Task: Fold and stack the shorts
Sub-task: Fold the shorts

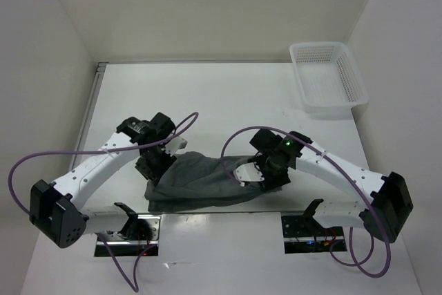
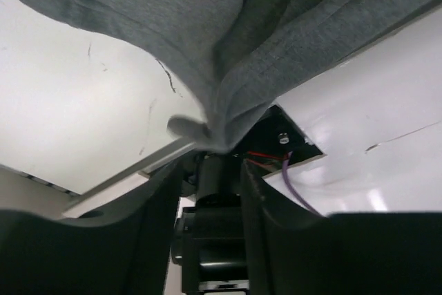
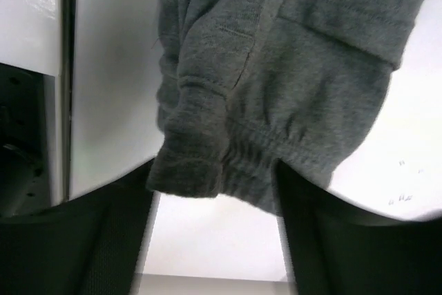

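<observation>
The grey shorts (image 1: 200, 181) lie bunched in a folded heap at the table's near edge, between my two arms. My left gripper (image 1: 153, 167) is at their left end. In the left wrist view its jaws stand apart and a pinched corner of the shorts (image 2: 276, 32) hangs just past the left gripper (image 2: 214, 170), touching neither finger that I can see. My right gripper (image 1: 252, 174) is at the right end. In the right wrist view the gathered waistband of the shorts (image 3: 276, 67) sits loose between the spread tips of the open right gripper (image 3: 214, 195).
A white mesh basket (image 1: 330, 107) stands at the far right of the table. The arm bases and their purple cables (image 1: 124, 267) sit along the near edge, on either side of the shorts. White walls close in the table on the left, right and back.
</observation>
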### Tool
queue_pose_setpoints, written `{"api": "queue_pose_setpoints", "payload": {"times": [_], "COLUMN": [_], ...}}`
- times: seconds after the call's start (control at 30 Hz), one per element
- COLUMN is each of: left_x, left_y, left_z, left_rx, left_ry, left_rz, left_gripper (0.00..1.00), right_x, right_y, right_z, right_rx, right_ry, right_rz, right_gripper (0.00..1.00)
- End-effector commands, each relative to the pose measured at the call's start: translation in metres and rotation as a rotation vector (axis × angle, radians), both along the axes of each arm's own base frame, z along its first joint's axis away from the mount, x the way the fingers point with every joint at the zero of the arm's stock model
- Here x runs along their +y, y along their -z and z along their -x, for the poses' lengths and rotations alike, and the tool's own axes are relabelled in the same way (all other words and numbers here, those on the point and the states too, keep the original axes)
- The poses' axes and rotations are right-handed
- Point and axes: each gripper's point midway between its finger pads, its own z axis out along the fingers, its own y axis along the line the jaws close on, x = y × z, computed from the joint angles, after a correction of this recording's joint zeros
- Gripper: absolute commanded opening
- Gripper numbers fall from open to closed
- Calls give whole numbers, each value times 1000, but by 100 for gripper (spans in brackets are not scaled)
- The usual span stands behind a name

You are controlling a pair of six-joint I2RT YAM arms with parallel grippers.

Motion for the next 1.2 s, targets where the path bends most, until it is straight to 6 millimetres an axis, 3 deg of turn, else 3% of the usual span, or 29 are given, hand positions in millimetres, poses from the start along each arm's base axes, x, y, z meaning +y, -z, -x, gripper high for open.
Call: {"api": "queue_pose_setpoints", "payload": {"times": [0.0,0.03,0.13,0.2,0.23,0.27,0.4,0.43,0.47,0.5,0.6,0.67,0.8,1.0,1.17], "left_x": [4,6,27,35,29,30,31,31,30,26,6,-9,-3,-12,-3], "left_y": [-2,-2,-2,0,3,4,15,15,16,20,33,42,75,72,112], "left_z": [4,3,-3,-13,-35,-47,-119,-130,-138,-150,-140,-130,-119,-99,-89], "left_rx": [14,7,-62,-97,-173,-210,-266,-239,-224,-196,-67,2,68,188,260], "left_ry": [6,5,-1,-63,-98,-126,-270,-316,-332,-344,-338,-318,-320,-335,-320], "left_rz": [-18,-29,-132,-131,-89,-83,-36,18,42,64,163,220,152,202,92], "left_gripper": [52,53,54,59,60,63,64,65,67,67,68,71,71,72,70], "right_x": [-2,1,15,34,43,55,60,50,52,52,50,47,35,19,14], "right_y": [-11,-16,-45,-77,-88,-106,-114,-110,-92,-88,-48,-24,17,46,65], "right_z": [6,7,2,-16,-20,-37,-100,-118,-123,-137,-145,-136,-123,-101,-100], "right_rx": [23,26,10,-45,-29,-70,-87,-87,-22,-45,10,82,152,192,131], "right_ry": [-50,-52,8,78,134,166,418,511,587,613,701,730,780,781,764], "right_rz": [13,-1,-76,-193,-275,-372,-586,-617,-626,-656,-637,-614,-545,-442,-406], "right_gripper": [82,96,100,100,100,100,96,94,90,89,89,89,89,89,77]}}
